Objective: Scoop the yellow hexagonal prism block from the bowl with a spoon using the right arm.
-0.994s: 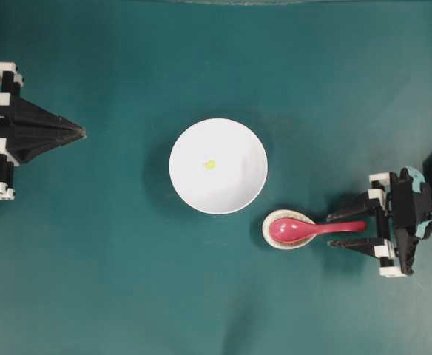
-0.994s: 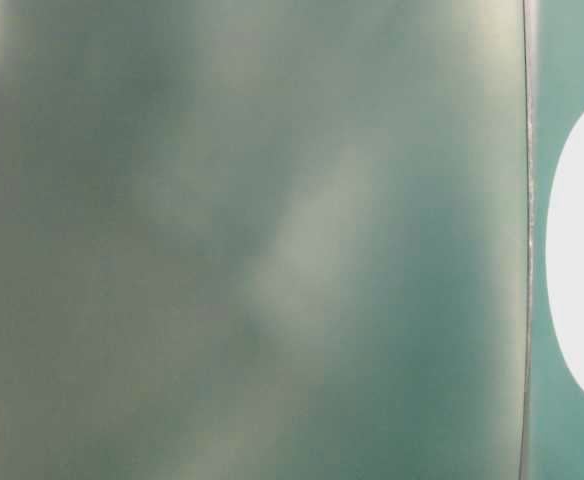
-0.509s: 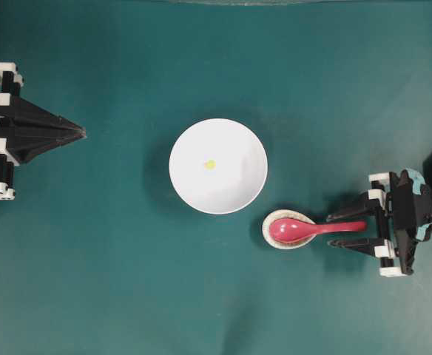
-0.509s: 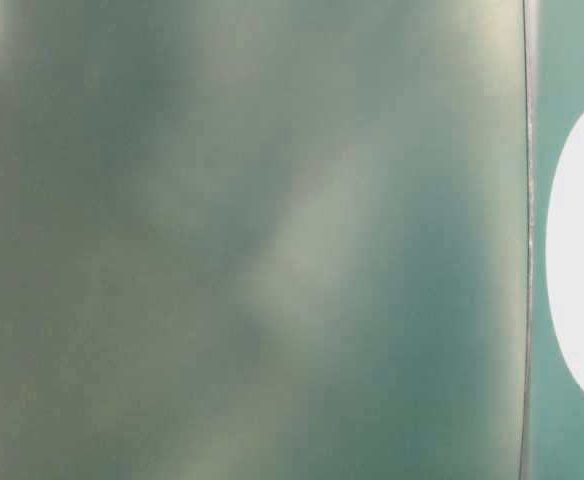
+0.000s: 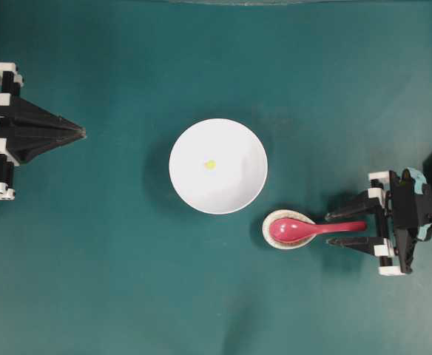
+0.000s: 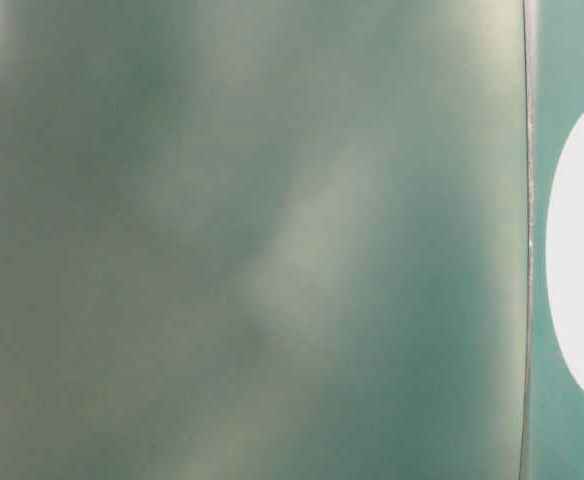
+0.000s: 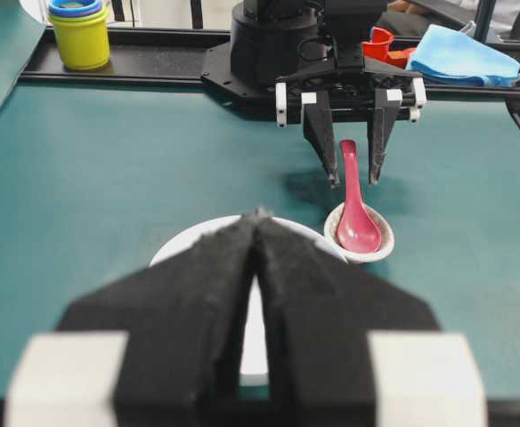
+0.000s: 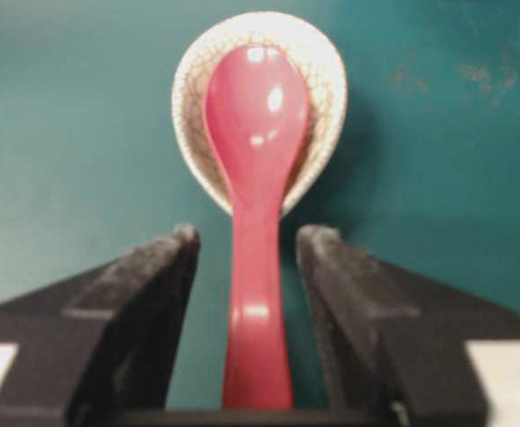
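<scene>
The tiny yellow hexagonal prism block lies inside the white bowl at the table's middle. The red-pink spoon lies right of the bowl, its scoop resting in a speckled spoon rest and its handle pointing right. My right gripper is open, one finger on each side of the handle. In the right wrist view, teal table shows between the spoon handle and both fingers. My left gripper is shut at the far left, away from everything. In the left wrist view it hides most of the bowl.
Beyond the table's far edge in the left wrist view stand stacked yellow and blue cups, a blue cloth and a red object. The table-level view is a blur with a white oval at its right edge.
</scene>
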{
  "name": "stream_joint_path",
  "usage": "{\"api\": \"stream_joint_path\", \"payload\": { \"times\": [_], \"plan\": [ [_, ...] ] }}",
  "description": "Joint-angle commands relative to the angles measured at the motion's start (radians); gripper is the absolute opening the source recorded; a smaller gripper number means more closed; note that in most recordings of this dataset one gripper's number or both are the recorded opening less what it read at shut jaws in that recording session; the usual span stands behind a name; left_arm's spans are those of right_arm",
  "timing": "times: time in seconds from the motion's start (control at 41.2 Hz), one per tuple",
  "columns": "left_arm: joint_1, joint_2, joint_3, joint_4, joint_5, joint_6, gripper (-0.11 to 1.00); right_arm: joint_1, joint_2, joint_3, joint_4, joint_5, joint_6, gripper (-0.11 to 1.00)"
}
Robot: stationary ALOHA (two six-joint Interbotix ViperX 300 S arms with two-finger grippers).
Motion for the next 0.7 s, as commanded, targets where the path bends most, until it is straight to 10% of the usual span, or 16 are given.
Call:
{"api": "stream_joint_path", "payload": {
  "times": [0.0,0.679],
  "plan": [
    [0.002,0.006,-0.020,0.003,-0.011,0.000,0.03,-0.005,-0.009,-0.008,0.002,-0.011,-0.003,0.55],
    [0.002,0.006,-0.020,0.003,-0.009,0.000,0.03,-0.009,-0.011,-0.012,0.002,-0.011,-0.008,0.27]
  ]
}}
